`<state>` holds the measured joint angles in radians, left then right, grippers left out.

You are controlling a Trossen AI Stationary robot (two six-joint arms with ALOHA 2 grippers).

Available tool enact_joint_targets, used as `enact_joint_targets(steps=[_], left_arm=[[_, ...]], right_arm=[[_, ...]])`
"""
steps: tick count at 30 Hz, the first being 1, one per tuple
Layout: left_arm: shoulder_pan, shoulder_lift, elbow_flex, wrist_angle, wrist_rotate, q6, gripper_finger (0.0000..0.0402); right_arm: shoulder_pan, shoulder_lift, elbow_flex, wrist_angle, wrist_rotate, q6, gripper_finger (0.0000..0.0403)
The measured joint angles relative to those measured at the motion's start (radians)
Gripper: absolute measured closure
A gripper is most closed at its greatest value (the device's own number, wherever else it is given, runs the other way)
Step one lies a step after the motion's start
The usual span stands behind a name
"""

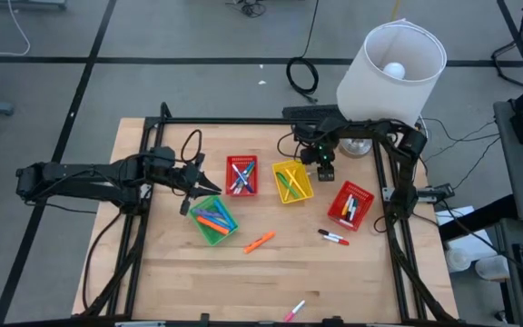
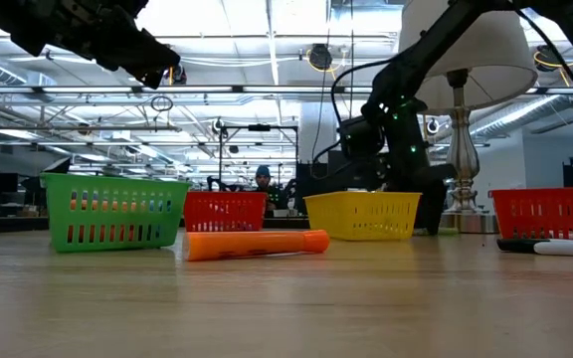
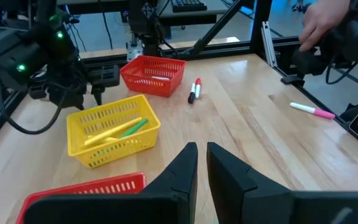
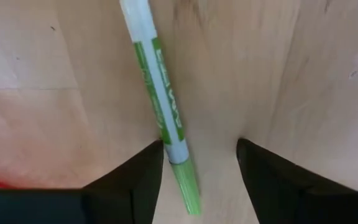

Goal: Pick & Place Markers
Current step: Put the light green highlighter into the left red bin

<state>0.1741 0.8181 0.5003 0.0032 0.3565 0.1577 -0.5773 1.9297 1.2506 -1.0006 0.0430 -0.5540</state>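
A green-and-white marker (image 4: pixel 160 106) lies flat on the wooden table (image 1: pixel 243 272), just to the right of the yellow basket (image 1: pixel 291 181). My right gripper (image 4: pixel 201 149) points down over it, open, with the marker's green end (image 4: pixel 188 186) between its fingers. My left gripper (image 3: pixel 202 168) hovers above the green basket (image 1: pixel 212 219), shut and holding nothing. Loose on the table are an orange marker (image 1: pixel 259 242), a red-capped white marker (image 1: pixel 333 238) and a pink marker (image 1: pixel 294 311). More markers lie inside the baskets. My right gripper comes from above, with its fingers lying across the green marker. One finger (image 4: pixel 143 174) stands right beside the barrel, close to the green end. I cannot tell whether it touches. The marker lies flat on the table.
Two red baskets (image 1: pixel 241 175) (image 1: pixel 350 205) flank the yellow one. A lamp with a white shade (image 1: pixel 390 68) stands at the back right corner. A person's hand (image 3: pixel 322 22) shows beyond the table's edge. Bare wood lies toward the near edge.
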Motion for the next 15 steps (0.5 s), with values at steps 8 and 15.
enact_joint_targets(steps=[8, 15], left_arm=[[-0.003, 0.000, 0.000, 0.012, 0.000, -0.012, 0.0360], [-0.030, 0.000, 0.000, 0.029, -0.001, -0.015, 0.0360]], right_arm=[[0.042, 0.015, -0.091, 0.085, 0.023, 0.013, 0.0251], [0.068, 0.049, -0.113, 0.070, 0.030, -0.009, 0.0352]])
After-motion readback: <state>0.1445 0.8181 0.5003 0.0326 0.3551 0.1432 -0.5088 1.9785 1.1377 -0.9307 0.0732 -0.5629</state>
